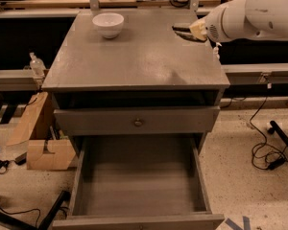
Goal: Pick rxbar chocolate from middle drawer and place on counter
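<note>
The camera view shows one grey cabinet from the front and above. Its counter is a flat, slightly shiny slab, and one white bowl stands on it near the rear left corner.

One white robot arm reaches in from the upper right. Its gripper is over the rear right part of the counter, well apart from the bowl and pointing left toward it. I cannot tell whether the gripper is open or closed, but it does not touch the counter.

The chocolate bar cannot be picked out with certainty. A dark flat shape at the tip of the gripper could be the bar or part of the gripper itself, and the view does not settle which.

Under the counter there is one dark open slot. Below it is one closed drawer front with one small round knob at its middle. Lower still, one open drawer is pulled out toward the camera, showing its plain grey floor and side walls.

On the speckled floor, one cardboard box sits to the left of the cabinet. One black cable trails on the right.
</note>
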`<state>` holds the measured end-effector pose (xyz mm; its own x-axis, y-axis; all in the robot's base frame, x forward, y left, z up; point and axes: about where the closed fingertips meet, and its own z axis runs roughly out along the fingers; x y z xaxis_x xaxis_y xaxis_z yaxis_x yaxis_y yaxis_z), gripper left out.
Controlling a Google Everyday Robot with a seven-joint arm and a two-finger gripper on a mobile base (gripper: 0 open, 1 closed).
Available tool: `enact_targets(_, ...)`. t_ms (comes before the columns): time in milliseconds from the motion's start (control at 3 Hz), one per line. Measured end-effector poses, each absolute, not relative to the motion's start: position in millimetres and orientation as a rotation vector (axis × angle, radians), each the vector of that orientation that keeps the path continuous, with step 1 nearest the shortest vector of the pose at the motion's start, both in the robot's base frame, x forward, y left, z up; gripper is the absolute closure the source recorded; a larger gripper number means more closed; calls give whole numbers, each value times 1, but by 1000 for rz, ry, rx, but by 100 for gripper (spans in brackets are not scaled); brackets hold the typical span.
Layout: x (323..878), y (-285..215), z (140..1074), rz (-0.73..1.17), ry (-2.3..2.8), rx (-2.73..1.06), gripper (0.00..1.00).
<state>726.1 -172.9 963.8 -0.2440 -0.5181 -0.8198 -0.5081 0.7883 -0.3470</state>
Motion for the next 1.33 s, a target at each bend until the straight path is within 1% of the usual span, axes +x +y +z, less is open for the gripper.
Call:
enact_targets(667, 719, -192, 900, -70, 2054, -885, 100)
enact_targets(1000, 718, -195, 901, -80, 2058, -885, 82)
enact_targets(1333, 718, -194, 901, -80, 2058, -887, 58)
